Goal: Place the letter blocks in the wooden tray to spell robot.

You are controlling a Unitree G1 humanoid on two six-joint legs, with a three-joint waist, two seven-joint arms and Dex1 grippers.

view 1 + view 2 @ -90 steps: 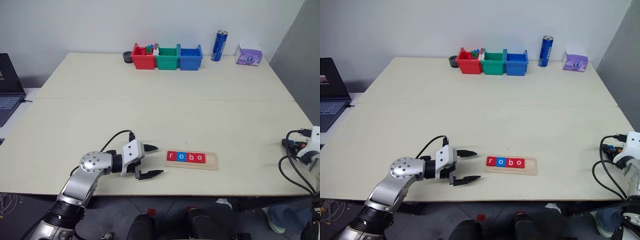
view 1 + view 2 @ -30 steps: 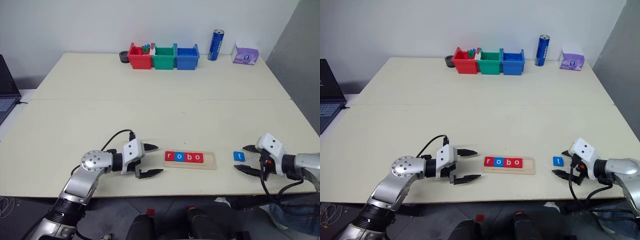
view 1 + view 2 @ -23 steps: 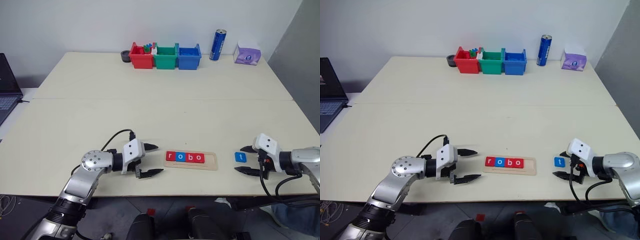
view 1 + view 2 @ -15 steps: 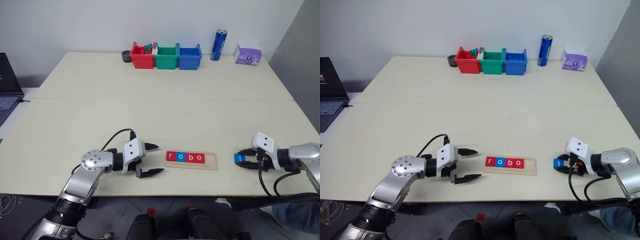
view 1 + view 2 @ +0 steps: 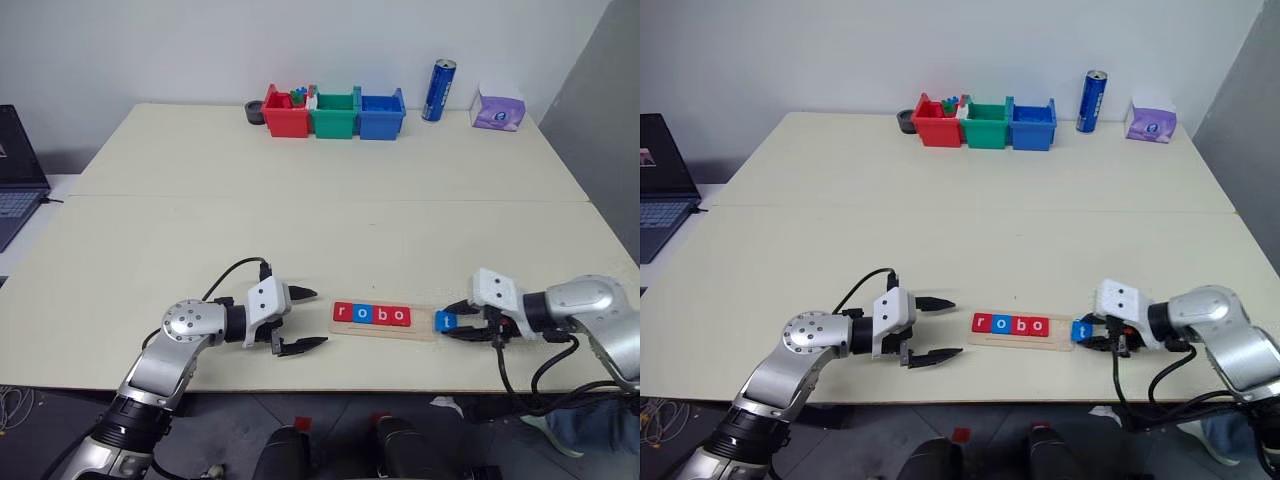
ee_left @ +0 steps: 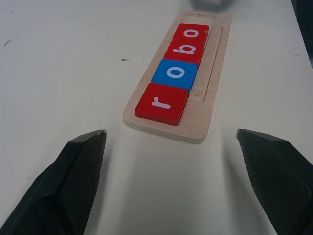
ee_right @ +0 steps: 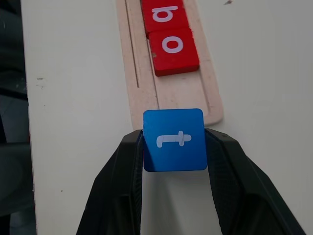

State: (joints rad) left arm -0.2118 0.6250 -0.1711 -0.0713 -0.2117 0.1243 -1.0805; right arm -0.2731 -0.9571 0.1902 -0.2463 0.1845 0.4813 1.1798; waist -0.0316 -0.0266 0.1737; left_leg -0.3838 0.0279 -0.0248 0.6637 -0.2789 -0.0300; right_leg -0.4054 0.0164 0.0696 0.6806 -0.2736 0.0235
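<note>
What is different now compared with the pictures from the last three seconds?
The right gripper came in from the table's right edge, closed on the blue square letter block "t" and carried it left to the free end of the pale wooden tray. The block is not yet in the tray. The open left gripper and the four blocks spelling "robo" stayed as they were.

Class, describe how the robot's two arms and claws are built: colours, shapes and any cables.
Both arms are silver-grey metal with rounded joints. Each ends in a white blocky wrist housing carrying a claw, the left claw and the right claw, each with two black pointed fingers. Black cables loop beside each wrist.
</note>
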